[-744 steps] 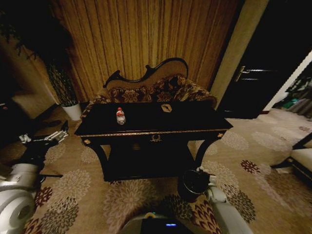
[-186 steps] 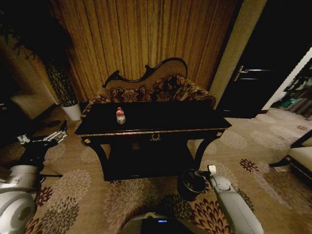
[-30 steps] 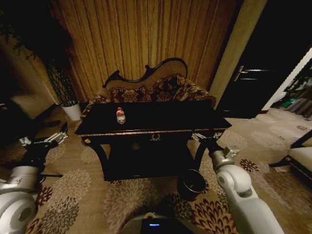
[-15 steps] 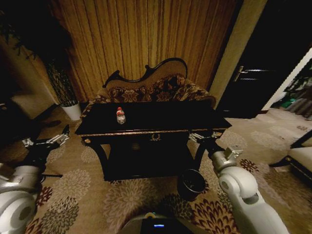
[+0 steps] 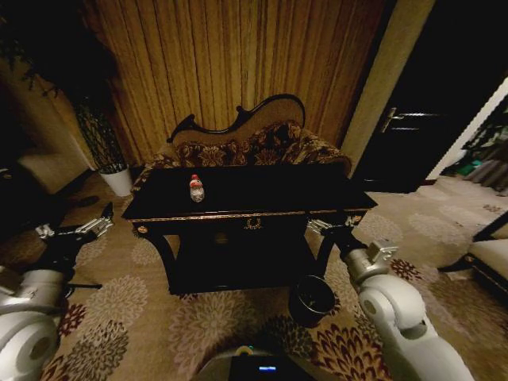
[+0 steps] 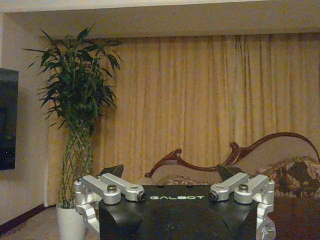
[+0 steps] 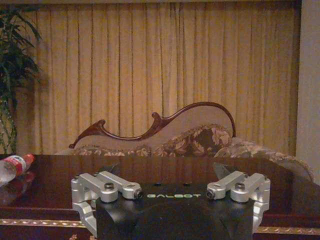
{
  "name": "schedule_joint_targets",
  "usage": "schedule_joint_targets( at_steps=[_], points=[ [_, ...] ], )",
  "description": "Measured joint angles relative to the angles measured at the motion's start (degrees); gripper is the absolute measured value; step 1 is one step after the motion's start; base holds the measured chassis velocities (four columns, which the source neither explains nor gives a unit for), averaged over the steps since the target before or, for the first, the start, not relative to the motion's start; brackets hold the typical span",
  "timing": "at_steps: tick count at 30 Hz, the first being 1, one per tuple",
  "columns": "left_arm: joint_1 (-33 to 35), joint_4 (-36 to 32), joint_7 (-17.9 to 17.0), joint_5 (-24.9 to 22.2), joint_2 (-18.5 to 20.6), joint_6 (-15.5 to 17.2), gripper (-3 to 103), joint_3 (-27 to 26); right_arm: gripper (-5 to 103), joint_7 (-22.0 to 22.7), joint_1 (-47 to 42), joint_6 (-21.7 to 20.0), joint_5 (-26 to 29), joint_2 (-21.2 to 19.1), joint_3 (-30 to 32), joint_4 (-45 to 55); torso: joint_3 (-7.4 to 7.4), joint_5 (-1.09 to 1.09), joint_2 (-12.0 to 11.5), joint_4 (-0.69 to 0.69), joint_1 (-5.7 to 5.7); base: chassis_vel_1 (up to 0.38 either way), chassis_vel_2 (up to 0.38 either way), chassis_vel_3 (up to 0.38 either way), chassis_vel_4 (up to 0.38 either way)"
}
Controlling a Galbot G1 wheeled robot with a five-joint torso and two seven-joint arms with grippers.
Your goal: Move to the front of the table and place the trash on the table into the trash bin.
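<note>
A clear plastic bottle [image 5: 196, 189] with a red cap stands on the left part of the glossy black table [image 5: 262, 194]. In the right wrist view the bottle [image 7: 15, 164] lies off to one side on the table top [image 7: 165, 167]. My right gripper [image 5: 317, 225] hovers open and empty at the table's right front corner, above the dark round trash bin [image 5: 311, 300] on the carpet. Its fingers [image 7: 222, 169] are spread apart. My left gripper [image 5: 101, 218] is open left of the table, away from it, fingers [image 6: 111, 170] spread.
A floral sofa [image 5: 254, 147] with a curved dark frame stands behind the table, before a gold curtain. A white plant pot [image 5: 119, 181] sits at the back left. A dark door [image 5: 413, 119] is at the right. Patterned carpet lies open on both sides of the table.
A tan piece that lay on the table's right part 24.8 s ago is gone. The right gripper rose from the bin to table-edge height. In the last second both arms barely shifted.
</note>
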Motion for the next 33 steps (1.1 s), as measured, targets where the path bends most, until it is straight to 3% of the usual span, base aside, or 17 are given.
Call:
schedule_joint_targets(
  at_steps=[33],
  points=[
    [0.0,0.0,-0.1,0.0,0.0,-0.4,100,-0.2,100,-1.6,0.2,1.7,-1.4,0.2,-0.3,-2.1,0.0,0.0,0.0,0.0,-0.01,0.0,0.002,0.001,-0.001]
  ],
)
